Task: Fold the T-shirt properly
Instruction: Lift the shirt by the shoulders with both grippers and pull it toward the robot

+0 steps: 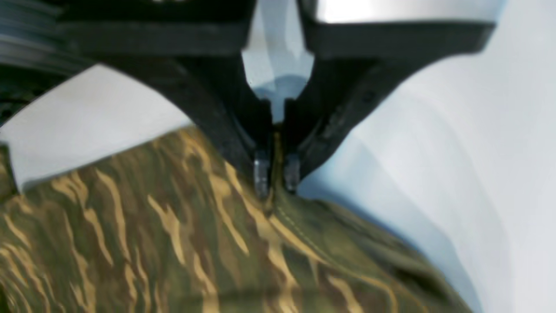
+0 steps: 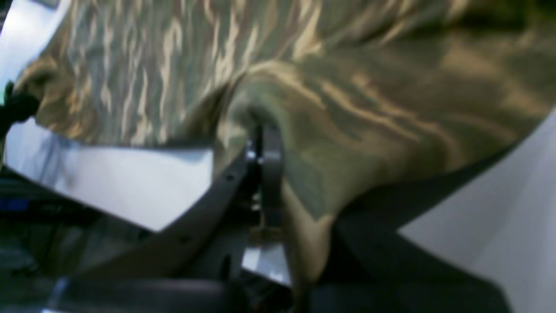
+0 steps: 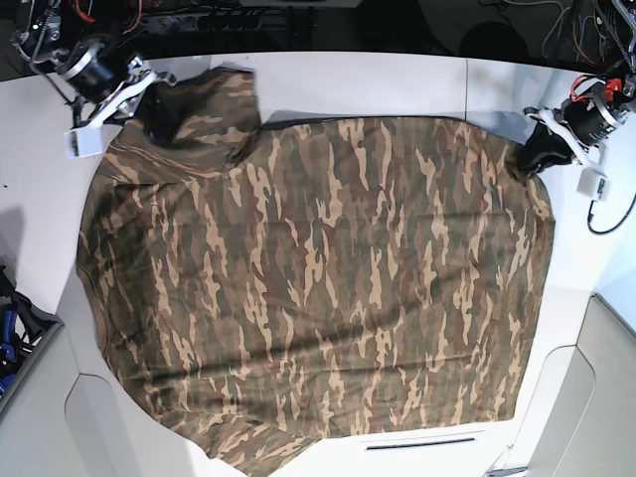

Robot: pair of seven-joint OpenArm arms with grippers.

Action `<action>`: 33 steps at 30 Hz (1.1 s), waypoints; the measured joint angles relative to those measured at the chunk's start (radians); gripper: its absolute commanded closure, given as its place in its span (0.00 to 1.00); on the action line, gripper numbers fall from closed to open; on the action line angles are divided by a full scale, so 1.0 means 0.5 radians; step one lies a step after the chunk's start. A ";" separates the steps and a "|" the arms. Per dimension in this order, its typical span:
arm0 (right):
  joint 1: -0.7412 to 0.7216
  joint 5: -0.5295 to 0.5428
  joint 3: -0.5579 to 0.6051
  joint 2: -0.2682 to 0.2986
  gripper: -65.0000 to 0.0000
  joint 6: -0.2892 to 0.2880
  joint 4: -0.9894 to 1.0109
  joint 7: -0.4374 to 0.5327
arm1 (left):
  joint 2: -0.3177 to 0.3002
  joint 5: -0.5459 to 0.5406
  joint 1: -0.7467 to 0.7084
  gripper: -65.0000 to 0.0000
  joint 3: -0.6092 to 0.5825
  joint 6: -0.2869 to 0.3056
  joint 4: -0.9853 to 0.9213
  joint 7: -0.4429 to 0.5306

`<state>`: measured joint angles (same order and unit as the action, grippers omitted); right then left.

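Left wrist view: the left gripper point(image 1: 276, 174) has its two black fingers drawn together on a thin ridge of the T-shirt point(image 1: 173, 243), right at a stitched hem seam. The camouflage cloth slopes away from the pinch toward the lower left, and the white table point(image 1: 456, 152) shows bare on the far side of the seam. The cloth puckers at the pinch and drapes loosely, so I judge it soft, light and limp; it should follow a pull but sag and crease wherever it is unsupported. A hem or seam is the sounder place to grip, being thicker and less likely to slip out than a single layer.

Right wrist view: the picture is blurred. The right gripper point(image 2: 266, 174) is closed on a bunched fold of the T-shirt, with cloth draped over one finger and hanging below it. The rest of the shirt stretches away above the gripper, across the white table.

Base view: the T-shirt point(image 3: 318, 288), its upper edge held up in the air, lies spread across the white table point(image 3: 30, 199), covering most of it. The right gripper point(image 3: 159, 117) holds the shirt's upper-left corner, where a flap is bunched and turned up. The left gripper point(image 3: 532, 157) holds its upper-right corner at the edge. Held at two corners alone, the span between them will likely droop, so an even lift from both matters.

No containers are visible in any view.
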<state>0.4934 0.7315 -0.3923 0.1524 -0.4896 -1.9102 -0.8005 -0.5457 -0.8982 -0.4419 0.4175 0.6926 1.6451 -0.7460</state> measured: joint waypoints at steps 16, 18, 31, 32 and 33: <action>-0.559 -0.124 -0.085 -0.001 1.00 -0.024 0.015 -0.063 | 0.000 0.199 0.324 1.00 0.039 -0.078 -0.003 0.246; -0.640 -0.127 -0.085 -0.001 1.00 -0.026 0.060 -0.061 | 0.000 0.216 0.356 1.00 0.039 -0.092 -0.008 0.252; -1.262 -0.185 -0.079 0.061 1.00 -0.112 0.857 -0.068 | 0.011 0.256 0.681 1.00 0.027 -0.080 -0.419 0.311; -1.307 -0.181 -0.079 0.062 1.00 -0.113 0.919 -0.072 | 0.013 0.257 0.712 1.00 0.021 -0.079 -0.448 0.307; -1.350 -0.186 -0.079 0.061 1.00 -0.108 0.975 -0.076 | 0.011 0.257 0.746 1.00 0.012 -0.076 -0.475 0.307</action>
<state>-0.1818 0.6384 -0.4316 0.1829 -0.5434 -1.4227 -0.8383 -0.5400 -0.7696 -0.0689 0.4236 0.6548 1.4078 -0.5922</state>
